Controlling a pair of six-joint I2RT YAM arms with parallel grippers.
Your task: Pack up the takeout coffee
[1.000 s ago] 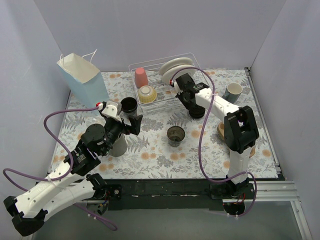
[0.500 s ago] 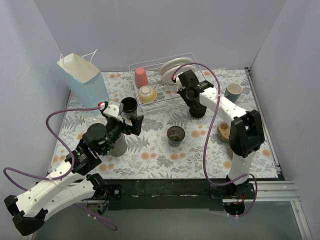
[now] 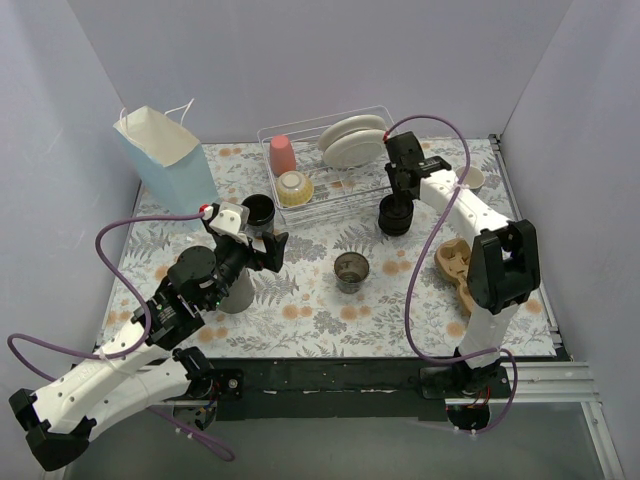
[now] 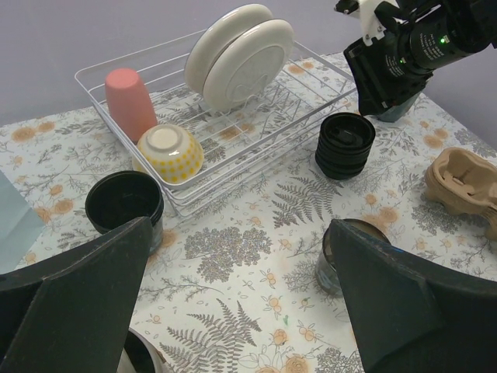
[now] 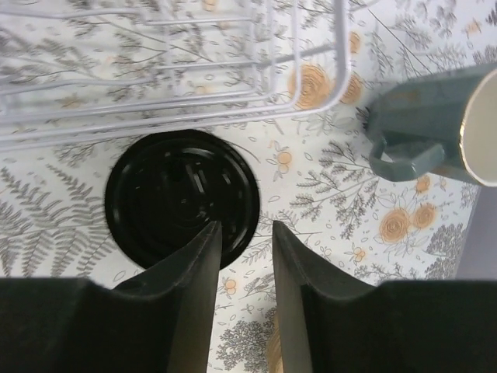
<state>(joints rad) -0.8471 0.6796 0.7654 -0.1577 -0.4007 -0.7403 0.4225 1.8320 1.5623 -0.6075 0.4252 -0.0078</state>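
A black takeout cup [image 3: 257,210] stands open, without a lid, left of the dish rack; it also shows in the left wrist view [image 4: 124,203]. A short ribbed black stack topped by a round black lid [image 3: 395,215] stands in front of the rack [image 4: 345,144] [image 5: 182,194]. My right gripper [image 3: 400,185] hovers above that stack's right edge, its jaws a narrow gap apart and empty [image 5: 245,227]. My left gripper [image 3: 258,246] is wide open and empty above the cloth [image 4: 241,233], between the open cup and the grey metal cup.
A grey metal cup [image 3: 351,271] stands mid-table. A wire dish rack [image 3: 372,190] holds a pink cup, a yellow bowl and plates. A blue paper bag [image 3: 165,155] stands back left. A blue-grey mug [image 3: 467,181] and a cardboard cup carrier [image 3: 455,265] are right. A white cup [image 3: 236,292] is under the left arm.
My right gripper has swung right from the plates end of the rack to above the black lidded stack. The left arm has hardly moved.
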